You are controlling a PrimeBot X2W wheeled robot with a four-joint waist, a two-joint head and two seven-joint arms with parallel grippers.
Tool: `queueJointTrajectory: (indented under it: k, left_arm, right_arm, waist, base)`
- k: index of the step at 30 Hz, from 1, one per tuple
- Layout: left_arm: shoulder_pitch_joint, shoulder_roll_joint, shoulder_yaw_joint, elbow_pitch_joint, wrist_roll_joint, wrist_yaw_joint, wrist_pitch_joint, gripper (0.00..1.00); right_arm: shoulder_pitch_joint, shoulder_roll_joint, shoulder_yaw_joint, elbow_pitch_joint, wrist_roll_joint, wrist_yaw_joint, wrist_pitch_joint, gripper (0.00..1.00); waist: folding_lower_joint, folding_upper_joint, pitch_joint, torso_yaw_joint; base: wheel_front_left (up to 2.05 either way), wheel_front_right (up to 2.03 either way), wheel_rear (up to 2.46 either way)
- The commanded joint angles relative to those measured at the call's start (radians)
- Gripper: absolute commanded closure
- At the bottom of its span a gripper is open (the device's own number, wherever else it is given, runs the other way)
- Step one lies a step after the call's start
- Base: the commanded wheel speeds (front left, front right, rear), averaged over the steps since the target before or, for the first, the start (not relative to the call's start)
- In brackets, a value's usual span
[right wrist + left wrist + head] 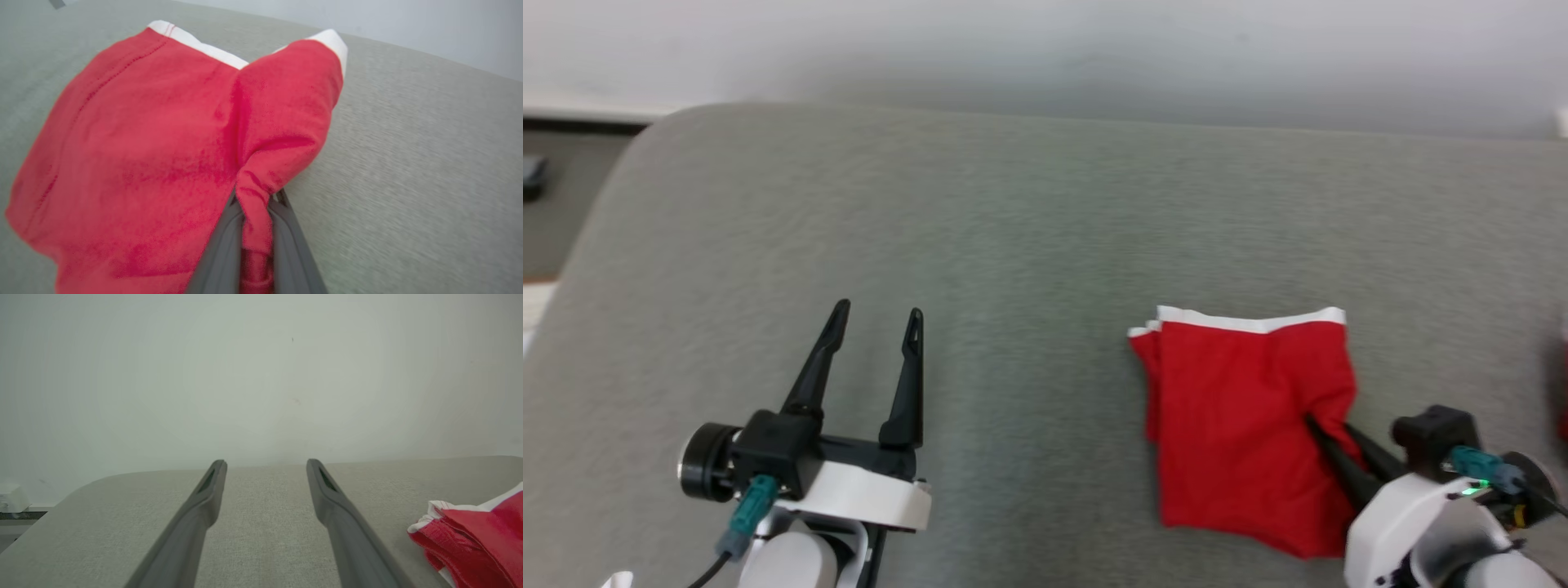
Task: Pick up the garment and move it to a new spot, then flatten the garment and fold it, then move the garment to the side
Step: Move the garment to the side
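Folded red garment (pixel 1241 425) with white band was being lifted off the grey padded surface (pixel 1013 204) at robot's right, its right edge bunched and pinched between right gripper (pixel 255 198) fingers, left gripper (pixel 879 310) spread wide, well apart from it.

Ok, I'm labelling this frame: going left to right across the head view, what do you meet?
Open left hand → red garment → right hand, shut on its right edge.
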Motion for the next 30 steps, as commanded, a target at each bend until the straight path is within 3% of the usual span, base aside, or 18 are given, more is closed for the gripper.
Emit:
queueJointTrajectory:
  k: [1, 8, 19, 25, 30]
  left_arm:
    - [0.008, 0.008, 0.002, -0.004, 0.011, -0.006, -0.001, 0.0]
    - [-0.027, 0.002, -0.018, 0.005, 0.022, -0.029, -0.001, 0.0]
    - [-0.1, 0.009, -0.045, 0.001, 0.047, -0.046, -0.001, 0.0]
    - [-0.147, 0.007, -0.06, -0.006, 0.058, -0.052, 0.0, 0.0]
    - [-0.19, 0.007, -0.071, -0.009, 0.067, -0.06, 0.001, 0.0]
  right_arm:
    - [0.02, -0.029, -0.018, -0.022, -0.008, -0.003, 0.007, 1.0]
    - [0.018, -0.12, -0.045, -0.06, -0.003, -0.003, 0.038, 1.0]
    - [-0.071, -0.298, -0.157, -0.077, -0.028, -0.003, 0.039, 1.0]
    - [-0.138, -0.423, -0.254, 0.028, -0.032, -0.003, 0.043, 1.0]
    - [-0.22, -0.434, -0.303, 0.19, -0.045, -0.003, -0.021, 1.0]
  waist:
    - [-0.0001, 0.0, -0.012, -0.133]
    - [-0.0001, 0.0, 0.009, -0.252]
    - [-0.0001, 0.0, 0.105, -0.3]
    - [-0.0001, 0.0, 0.162, -0.294]
    - [-0.0001, 0.0, 0.212, -0.282]
  base:
    - [0.0, 0.0, 0.0]
    - [0.0, 0.0, 0.0]
    - [0.0, 0.0, 0.0]
    - [0.0, 0.0, 0.0]
    - [0.0, 0.0, 0.0]
